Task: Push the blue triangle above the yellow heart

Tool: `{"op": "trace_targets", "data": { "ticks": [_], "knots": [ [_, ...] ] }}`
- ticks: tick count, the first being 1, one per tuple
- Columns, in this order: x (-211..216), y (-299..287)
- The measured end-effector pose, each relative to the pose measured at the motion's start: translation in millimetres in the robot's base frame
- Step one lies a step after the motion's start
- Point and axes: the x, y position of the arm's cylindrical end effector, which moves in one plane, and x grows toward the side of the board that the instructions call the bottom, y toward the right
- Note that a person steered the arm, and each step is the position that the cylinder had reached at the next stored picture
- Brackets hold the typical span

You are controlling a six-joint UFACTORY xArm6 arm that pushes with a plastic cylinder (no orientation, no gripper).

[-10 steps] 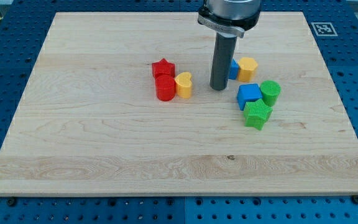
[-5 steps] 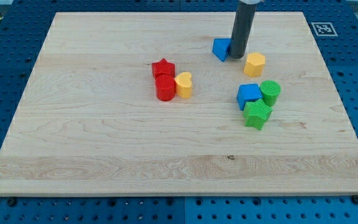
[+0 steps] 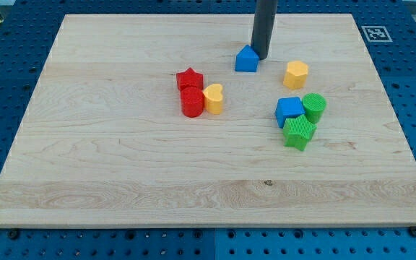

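Blue triangle [image 3: 246,60] touches my tip [image 3: 261,57] (yellow heart [image 3: 213,99] lower-left).

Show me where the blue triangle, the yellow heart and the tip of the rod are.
blue triangle [image 3: 246,61]: camera view, middle of its front face.
yellow heart [image 3: 213,99]: camera view, middle of its top.
my tip [image 3: 261,57]: camera view, very end of the rod.

rod [image 3: 264,25] cut off by the view's top edge, red cylinder [image 3: 192,103] partly hiding red star [image 3: 189,78]
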Motion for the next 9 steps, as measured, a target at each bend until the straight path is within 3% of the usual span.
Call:
{"op": "trace_targets", "data": {
  "ticks": [2, 4, 9],
  "knots": [
    [27.6, -13.4],
    [-13.3, -17.8],
    [45.3, -30.9]
  ]
}}
